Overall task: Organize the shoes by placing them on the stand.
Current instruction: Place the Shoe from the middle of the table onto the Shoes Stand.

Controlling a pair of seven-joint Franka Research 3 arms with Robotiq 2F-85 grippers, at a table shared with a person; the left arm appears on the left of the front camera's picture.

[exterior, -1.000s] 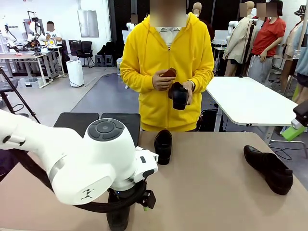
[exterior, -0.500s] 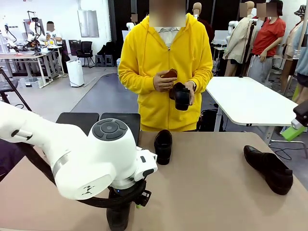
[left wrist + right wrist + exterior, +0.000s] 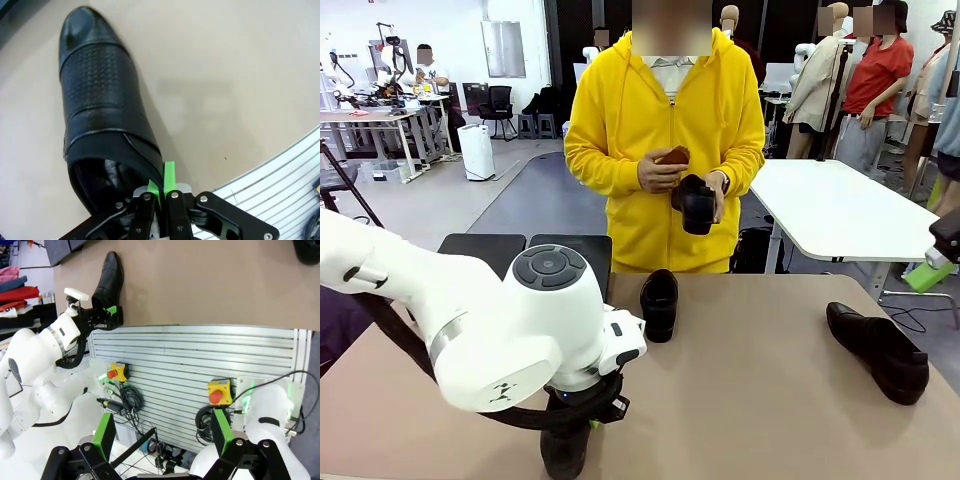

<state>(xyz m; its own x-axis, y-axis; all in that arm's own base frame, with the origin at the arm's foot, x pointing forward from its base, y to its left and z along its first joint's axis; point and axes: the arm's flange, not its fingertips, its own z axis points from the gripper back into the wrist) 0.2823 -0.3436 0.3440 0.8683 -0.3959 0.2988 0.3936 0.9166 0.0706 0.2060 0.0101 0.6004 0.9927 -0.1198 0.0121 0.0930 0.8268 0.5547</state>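
My left gripper [image 3: 161, 192] is shut, its green pads pinching the side rim of a pointed black dress shoe [image 3: 100, 100] that lies on the tan table. In the front view that shoe [image 3: 564, 452] is mostly hidden under the left arm at the near edge. A rounded loafer [image 3: 659, 303] sits mid-table and a second dress shoe [image 3: 877, 350] lies at the right. The person in yellow holds another loafer [image 3: 695, 203] in both hands. The black stand [image 3: 525, 255] is at the far left edge. My right gripper [image 3: 164, 436] hangs open over the robot's base.
The bulky left arm [image 3: 510, 330] blocks the near left of the table. A slatted aluminium panel [image 3: 200, 360] with two red stop buttons and cables lies below the right gripper. A white table [image 3: 830, 205] stands behind at the right.
The left gripper's jaws have gone from open to shut on the dress shoe's rim, and the arm has sunk slightly. The person has shifted the loafer a little in their hands.
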